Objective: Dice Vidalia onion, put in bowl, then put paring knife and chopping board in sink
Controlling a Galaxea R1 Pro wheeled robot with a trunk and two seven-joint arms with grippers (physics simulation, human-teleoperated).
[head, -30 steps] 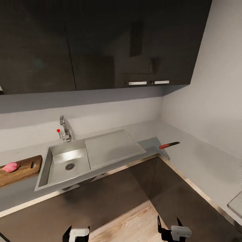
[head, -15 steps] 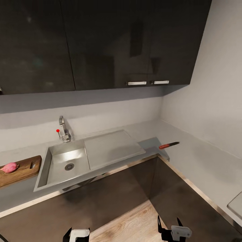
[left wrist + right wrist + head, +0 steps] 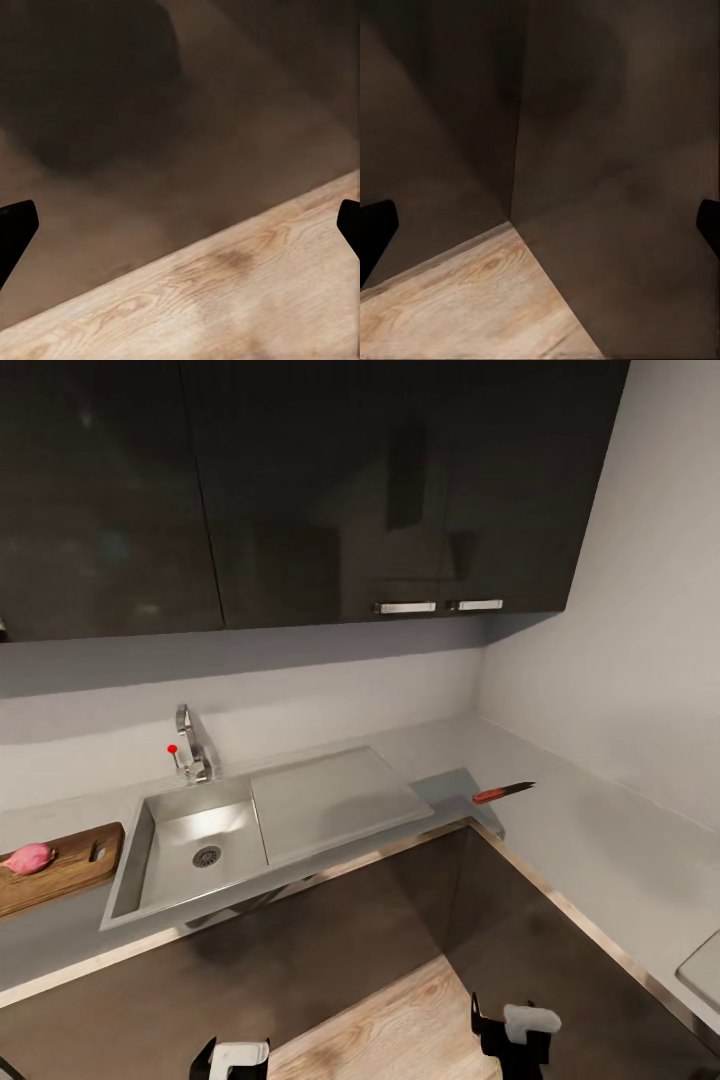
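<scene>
Corner kitchen with one steel sink, one wooden board, one onion and one knife.

The sink [image 3: 195,845] is a smooth grey steel rectangle with a round drain, a flat drainboard on its right, and a tall steel faucet [image 3: 190,743] with a red knob behind it. At the far left the brown wooden board [image 3: 70,865], round-cornered with a small slot, lies on the glossy grey countertop [image 3: 590,840] and carries the small pink round onion [image 3: 28,857]. The red-handled knife [image 3: 503,791] lies at the counter's corner, well right of the sink. Both grippers hang low over dark cabinet fronts and pale wood-grain floor: the left gripper [image 3: 180,232] and right gripper [image 3: 540,229] each have two black fingers spread wide, grasping nothing.
</scene>
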